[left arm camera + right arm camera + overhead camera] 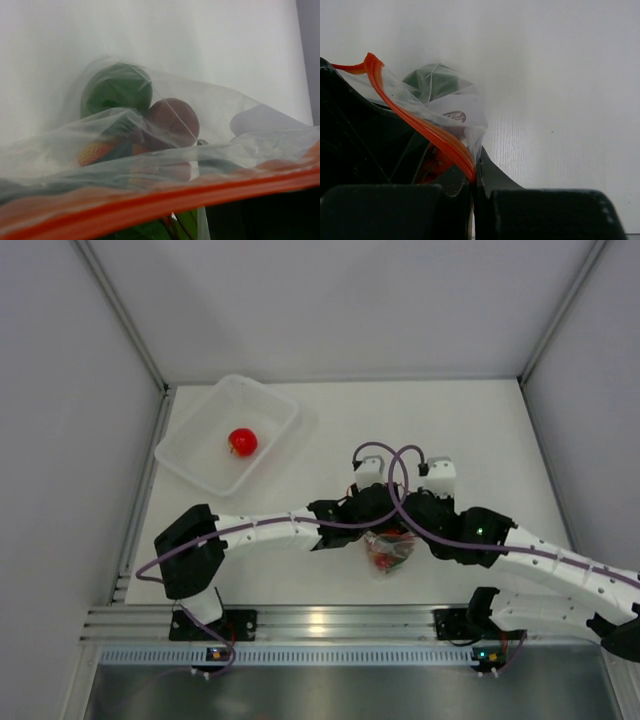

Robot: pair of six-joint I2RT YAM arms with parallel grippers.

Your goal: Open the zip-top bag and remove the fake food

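The zip-top bag hangs between my two grippers at the table's middle front. My right gripper is shut on the orange-red zip strip at the bag's corner. My left gripper is at the bag's other side. The strip runs taut across its wrist view and hides its fingers. Inside the bag I see a green ball, a dark maroon ball, green leaves and something red. A red tomato lies in the tub.
The translucent rectangular tub stands at the back left, apart from the arms. White walls enclose the table on three sides. An aluminium rail with both arm bases runs along the near edge.
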